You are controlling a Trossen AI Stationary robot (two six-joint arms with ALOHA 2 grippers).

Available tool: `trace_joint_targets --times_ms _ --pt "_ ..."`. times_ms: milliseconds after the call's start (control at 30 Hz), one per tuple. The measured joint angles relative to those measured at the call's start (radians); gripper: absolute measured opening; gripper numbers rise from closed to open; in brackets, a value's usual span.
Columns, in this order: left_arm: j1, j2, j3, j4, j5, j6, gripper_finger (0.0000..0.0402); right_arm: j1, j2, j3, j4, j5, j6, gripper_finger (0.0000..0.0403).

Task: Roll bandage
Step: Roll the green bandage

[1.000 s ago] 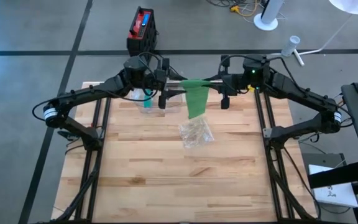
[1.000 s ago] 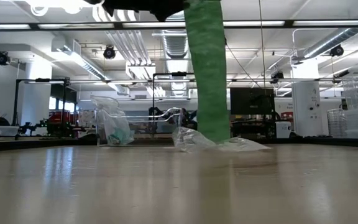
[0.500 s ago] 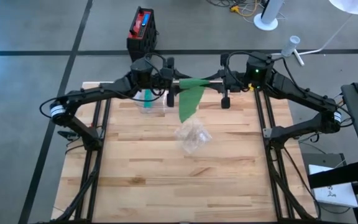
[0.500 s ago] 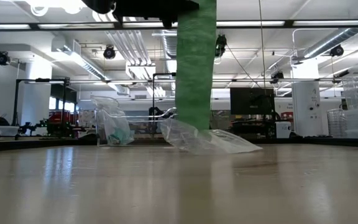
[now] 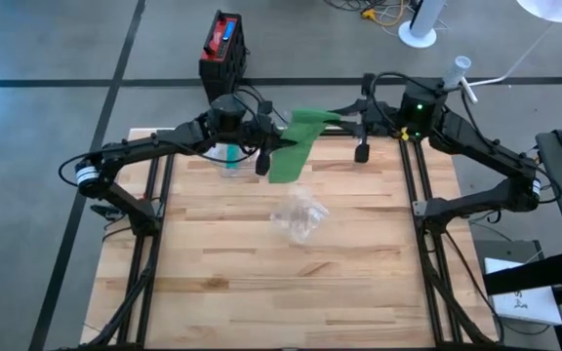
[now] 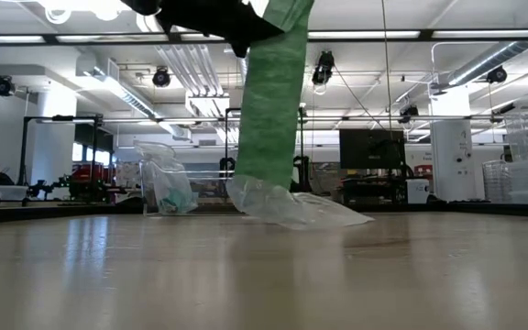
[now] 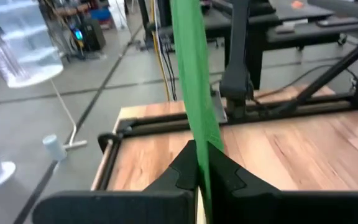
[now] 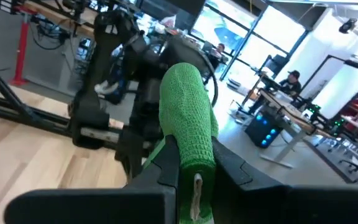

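Observation:
A green bandage is partly unrolled. Its roll is held high over the table's far edge with my right gripper shut on it. From the roll a strip slants down; its lower end reaches a crumpled clear plastic wrapper that lies on the table. My left gripper is shut on the strip just below the roll, at the left of the roll in the high view. My left gripper pinches the strip between its two fingers a short way below the roll, coming level from the table's left. Above the fingers the strip runs straight up to the roll. Below them it hangs down to the wrapper. My right gripper pinches the roll between its two fingers, coming roughly level from the table's right. The roll's rounded end stands out beyond the fingertips. The roll is lifted clear of the table.
A clear container with something blue-green inside stands at the far left of the table, close under my left arm. The wooden top lies bare on the near side. A red and black box stands on the floor beyond.
My left gripper has shut on the strip and sunk a little. My right gripper has risen, rolled, and drawn the roll toward the table's right edge. The strip, which hung straight, now slants, its lower end swung left, and the wrapper has slid left with it.

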State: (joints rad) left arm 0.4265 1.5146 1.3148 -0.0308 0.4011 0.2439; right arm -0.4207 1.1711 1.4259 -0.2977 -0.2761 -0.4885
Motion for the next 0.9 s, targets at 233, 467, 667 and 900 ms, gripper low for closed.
trace_joint_targets --times_ms 233,467,667,900 --pt "0.0 -0.001 -0.016 -0.022 -0.026 0.005 0.0 -0.006 -0.024 0.024 -0.046 0.041 -0.061 0.0037" --pt "-0.003 -0.013 -0.015 0.066 0.062 0.002 0.0 0.006 0.006 -0.069 0.096 0.071 -0.145 0.0037" --pt "-0.004 -0.058 0.024 -0.017 0.08 0.015 0.0013 0.012 0.022 -0.111 0.216 0.074 -0.254 0.0037" --pt "0.001 -0.121 0.066 -0.156 0.079 0.035 0.0099 0.036 0.022 -0.113 0.235 0.074 -0.368 0.0037"
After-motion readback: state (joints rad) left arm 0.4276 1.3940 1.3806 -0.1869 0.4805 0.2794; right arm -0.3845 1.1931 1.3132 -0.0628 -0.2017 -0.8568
